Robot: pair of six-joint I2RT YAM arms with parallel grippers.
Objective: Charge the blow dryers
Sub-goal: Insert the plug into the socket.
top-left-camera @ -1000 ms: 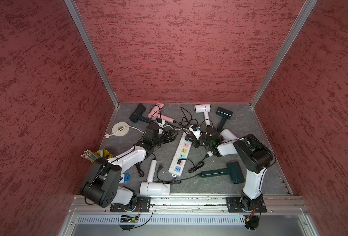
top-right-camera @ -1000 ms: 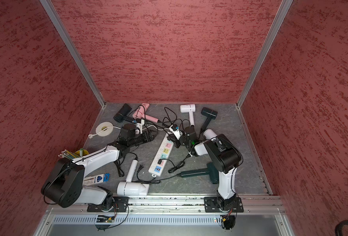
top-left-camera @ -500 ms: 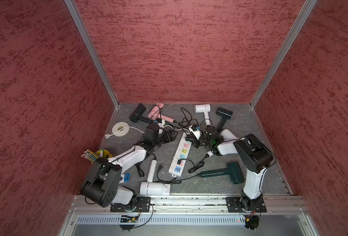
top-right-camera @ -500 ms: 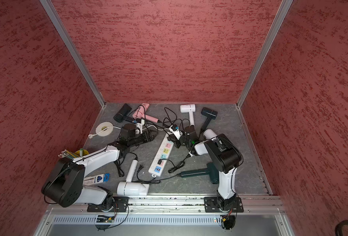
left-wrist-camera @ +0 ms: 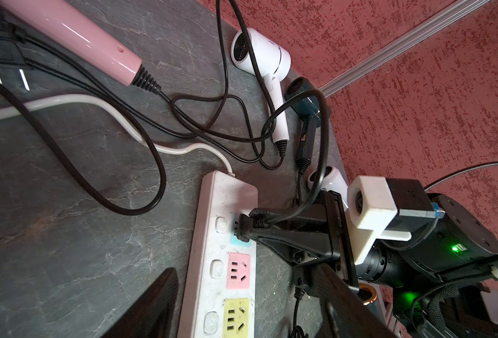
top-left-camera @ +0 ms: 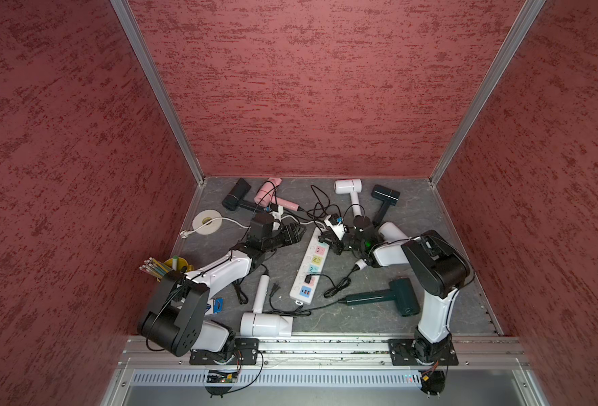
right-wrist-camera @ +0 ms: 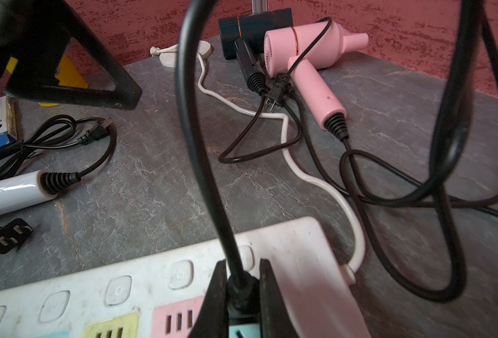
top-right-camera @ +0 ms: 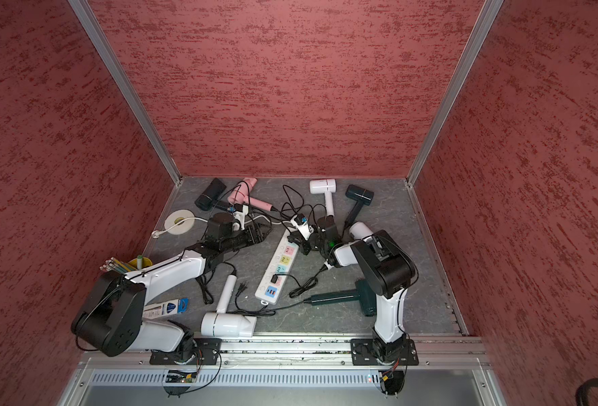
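Black plug [left-wrist-camera: 243, 227] clamped in our right gripper [right-wrist-camera: 241, 281] may jam if tilted at the blue socket [left-wrist-camera: 238, 242]; left gripper [top-left-camera: 294, 232] gapes empty.

Long white power strip [top-left-camera: 312, 261] with pastel sockets, flat on the grey table [top-left-camera: 413, 218]. Left of it and farther back, a white round reel [top-left-camera: 206, 220] on white cord. Left and nearer, yellow cup [top-left-camera: 180, 263] of pencils [top-left-camera: 152, 266], blue box [top-left-camera: 216, 305].
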